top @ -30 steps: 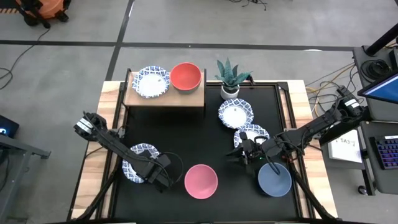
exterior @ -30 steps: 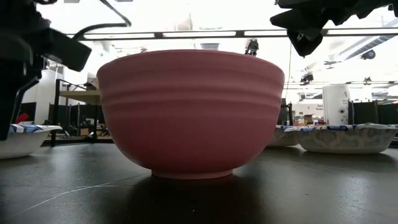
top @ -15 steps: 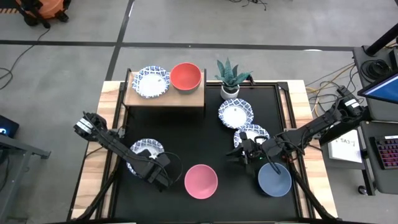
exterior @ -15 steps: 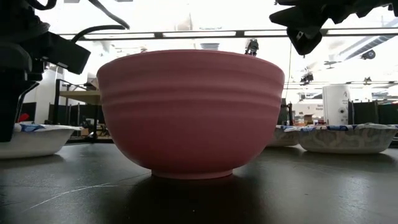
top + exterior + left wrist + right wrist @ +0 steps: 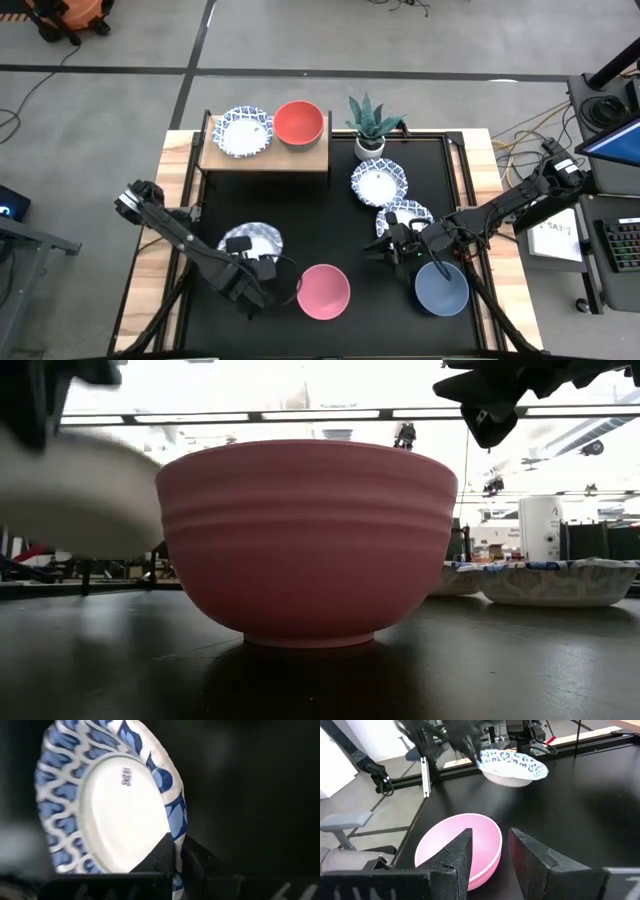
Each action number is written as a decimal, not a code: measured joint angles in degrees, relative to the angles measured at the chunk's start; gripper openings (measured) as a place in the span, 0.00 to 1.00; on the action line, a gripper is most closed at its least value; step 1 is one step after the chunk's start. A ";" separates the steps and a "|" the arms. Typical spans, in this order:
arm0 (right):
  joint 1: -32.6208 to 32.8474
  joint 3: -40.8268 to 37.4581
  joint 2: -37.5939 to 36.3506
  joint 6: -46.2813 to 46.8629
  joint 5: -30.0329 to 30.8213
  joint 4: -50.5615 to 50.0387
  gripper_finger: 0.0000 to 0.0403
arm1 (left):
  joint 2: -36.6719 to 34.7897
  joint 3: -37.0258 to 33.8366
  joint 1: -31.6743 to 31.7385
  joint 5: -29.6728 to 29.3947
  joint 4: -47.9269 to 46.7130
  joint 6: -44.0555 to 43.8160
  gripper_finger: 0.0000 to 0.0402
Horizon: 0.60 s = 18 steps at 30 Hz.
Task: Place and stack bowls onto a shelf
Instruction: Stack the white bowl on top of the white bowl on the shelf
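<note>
A shallow white bowl with a blue patterned rim [image 5: 250, 240] hangs above the table's near left part, with my left gripper [image 5: 252, 260] shut on it. The low view shows this bowl [image 5: 80, 490] raised beside a pink bowl [image 5: 305, 540], which stands on its foot on the black tabletop. My right gripper [image 5: 502, 852] is open just right of the pink bowl [image 5: 322, 290], holding nothing. On the shelf [image 5: 265, 157] at the far left stand a white-and-blue bowl [image 5: 243, 131] and a red bowl [image 5: 298, 122]. My left gripper pinches the bowl's patterned rim [image 5: 176, 827] between its two fingers, one finger [image 5: 160, 857] against the white underside and the other on the inner side. The bowl [image 5: 512, 767] is lifted clear of the table and slightly tilted.
A grey-blue bowl [image 5: 441, 288] sits near the front right, under my right arm. Two more white-and-blue bowls [image 5: 379, 182] [image 5: 404, 218] lie right of centre. A potted plant [image 5: 370, 125] stands right of the shelf. The black tabletop [image 5: 310, 215] lies bare at its middle.
My left gripper has taken hold of the white-and-blue bowl and raised it off the table, carrying it toward the right, closer to the pink bowl. My right arm has kept still.
</note>
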 joint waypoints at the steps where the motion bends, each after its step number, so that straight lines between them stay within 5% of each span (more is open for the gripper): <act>1: -0.01 0.00 0.00 -0.02 0.02 0.00 0.29 | 0.00 2.47 -0.59 -0.88 -1.41 3.85 0.00; 9: 0.01 0.00 -0.01 -0.07 0.00 -0.01 0.29 | -0.39 19.82 -2.33 -18.26 -14.60 16.80 0.00; 18: 0.01 0.00 0.00 -0.59 0.00 -0.01 0.29 | -5.87 24.83 3.05 -31.73 -14.35 27.00 0.00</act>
